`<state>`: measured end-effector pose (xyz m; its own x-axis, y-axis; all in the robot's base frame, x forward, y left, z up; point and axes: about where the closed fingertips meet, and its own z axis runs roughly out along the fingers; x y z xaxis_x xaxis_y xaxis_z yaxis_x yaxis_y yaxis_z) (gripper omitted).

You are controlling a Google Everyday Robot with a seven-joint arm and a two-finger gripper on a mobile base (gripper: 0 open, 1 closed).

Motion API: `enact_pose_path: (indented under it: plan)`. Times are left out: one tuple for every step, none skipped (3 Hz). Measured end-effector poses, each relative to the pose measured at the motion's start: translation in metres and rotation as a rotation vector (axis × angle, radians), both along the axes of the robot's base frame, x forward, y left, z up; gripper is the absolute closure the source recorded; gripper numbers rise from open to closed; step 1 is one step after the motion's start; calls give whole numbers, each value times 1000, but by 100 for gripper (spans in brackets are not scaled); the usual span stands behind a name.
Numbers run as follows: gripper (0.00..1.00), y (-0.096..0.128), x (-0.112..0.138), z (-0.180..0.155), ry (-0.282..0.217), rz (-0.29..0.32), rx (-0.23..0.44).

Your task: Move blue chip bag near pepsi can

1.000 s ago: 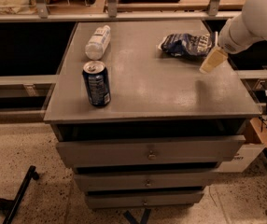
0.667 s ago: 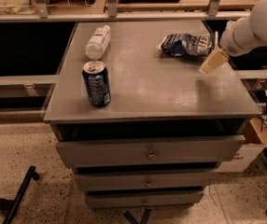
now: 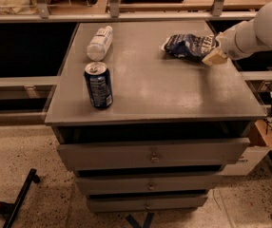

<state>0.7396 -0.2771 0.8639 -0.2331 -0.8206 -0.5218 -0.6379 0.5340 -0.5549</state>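
Observation:
The blue chip bag lies crumpled on the grey cabinet top at the back right. The pepsi can stands upright near the front left of the same top, well apart from the bag. My gripper, on the white arm coming in from the right, is at the bag's right end, low over the surface and touching or almost touching the bag.
A clear plastic bottle with a white label lies on its side at the back left. The cabinet has drawers below. A shelf rail runs behind. A cardboard box sits on the floor at right.
My gripper has moved a little back and left, from just right of the bag to against its right end. The bag, can and bottle have not moved.

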Motion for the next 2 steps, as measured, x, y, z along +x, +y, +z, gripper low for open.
enact_pose_path:
  plan:
    - [64, 5, 1, -7, 7, 15, -25]
    - [88, 6, 1, -10, 3, 17, -21]
